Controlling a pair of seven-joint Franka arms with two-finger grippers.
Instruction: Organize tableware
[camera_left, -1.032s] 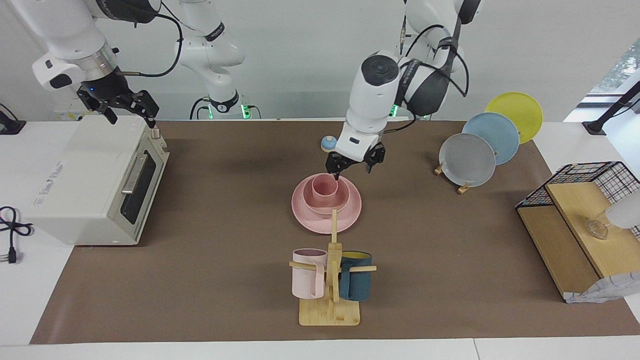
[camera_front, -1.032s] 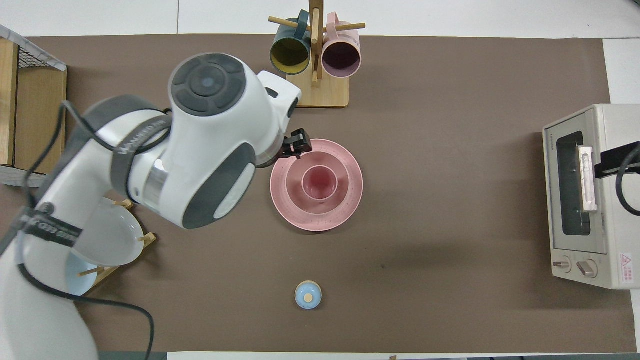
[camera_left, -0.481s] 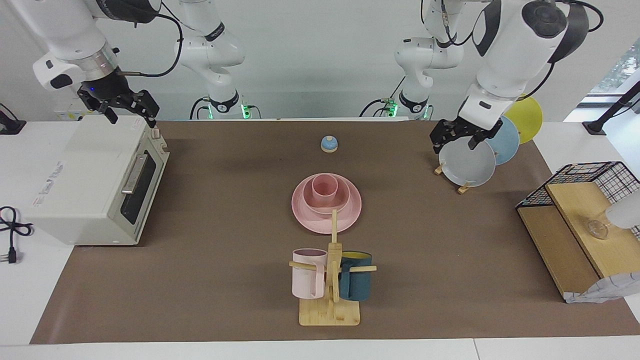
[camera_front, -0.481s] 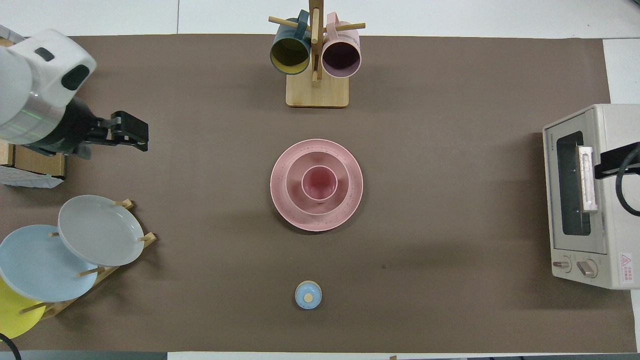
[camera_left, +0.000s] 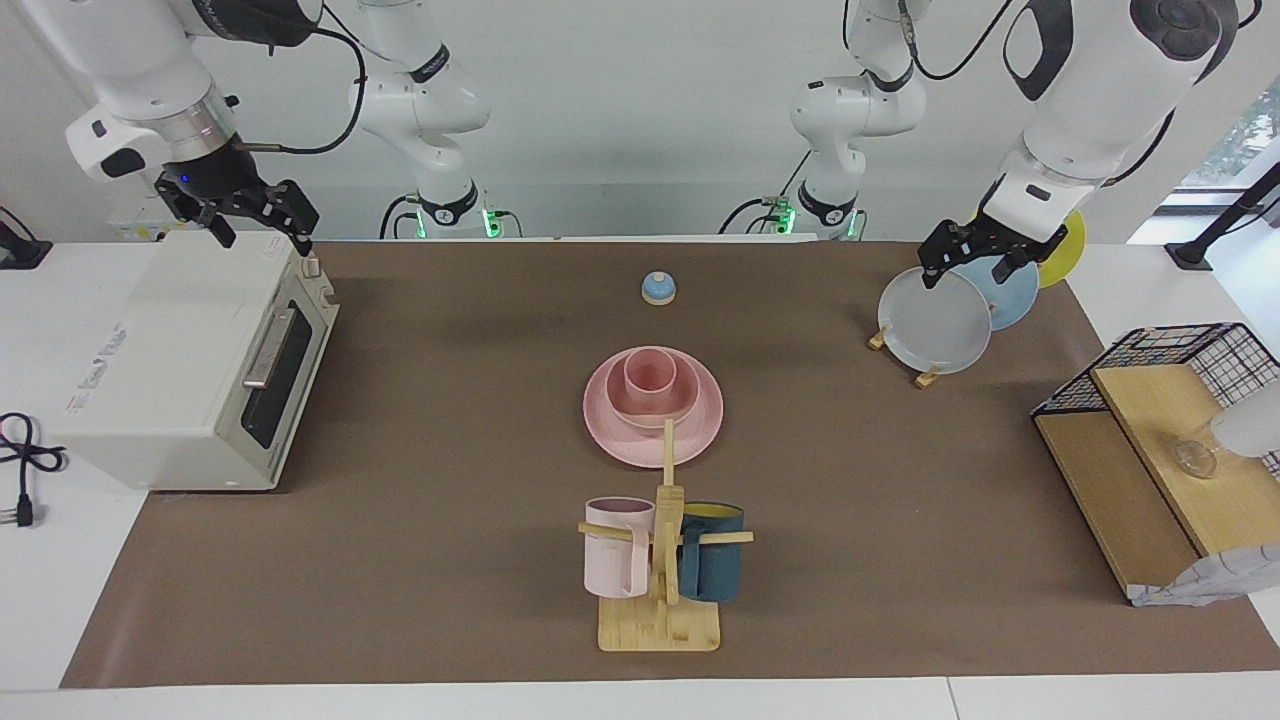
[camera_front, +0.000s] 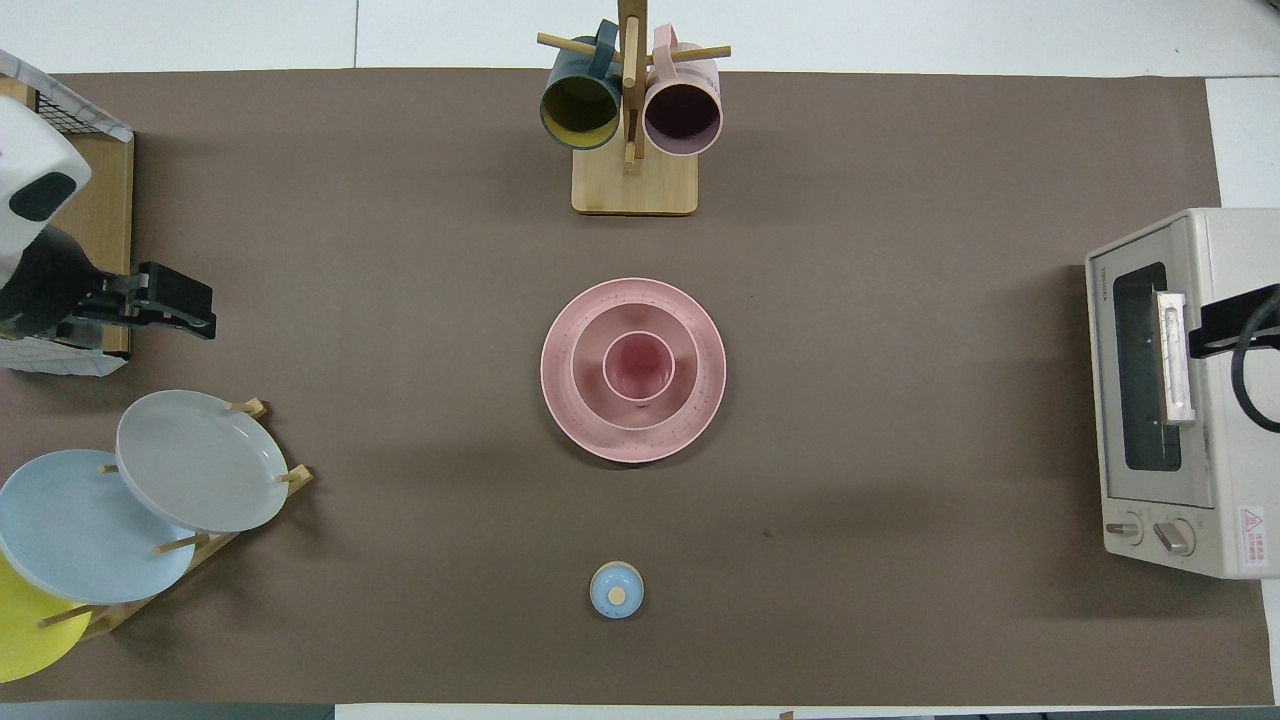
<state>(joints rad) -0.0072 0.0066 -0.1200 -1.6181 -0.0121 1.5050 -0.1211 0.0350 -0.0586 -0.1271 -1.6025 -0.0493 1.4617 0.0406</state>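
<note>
1. Since a second ago, the left gripper (camera_left: 978, 260) is seen withdrawn from over the pink set and carried up to the left arm's end of the table; it now hangs over the plate rack (camera_left: 925, 375), jaws spread, nothing held.
2. The cup (camera_left: 650, 377) is left standing in the bowl (camera_left: 683, 397), and the bowl on the plate (camera_left: 610, 425), at mid-mat. In the overhead view the three rims are read as concentric rings.
3. Judgement: the nesting appears done; the task is taken as finished or very nearly so, the withdrawal being the closing move.
4. The right gripper (camera_left: 262, 215) is held waiting over the toaster oven (camera_left: 180, 370), fingers apart, empty; no shift is noted across the second.
5. Surroundings, read from the stack in the overhead view: mug tree (camera_front: 633, 180) at 12 o'clock with a teal mug (camera_front: 579, 105) and a pale-pink mug (camera_front: 684, 112); small blue bell (camera_front: 616, 589) at 6 o'clock; toaster oven at 3 o'clock; grey plate (camera_front: 200, 460), blue plate (camera_front: 80, 525) and yellow plate (camera_front: 25, 625) racked at about 8 o'clock; wire-and-wood shelf (camera_left: 1150, 440) at about 9 o'clock.
6. Nothing is found touching the stack; the mug tree's top peg only overlaps it in the facing view.
</note>
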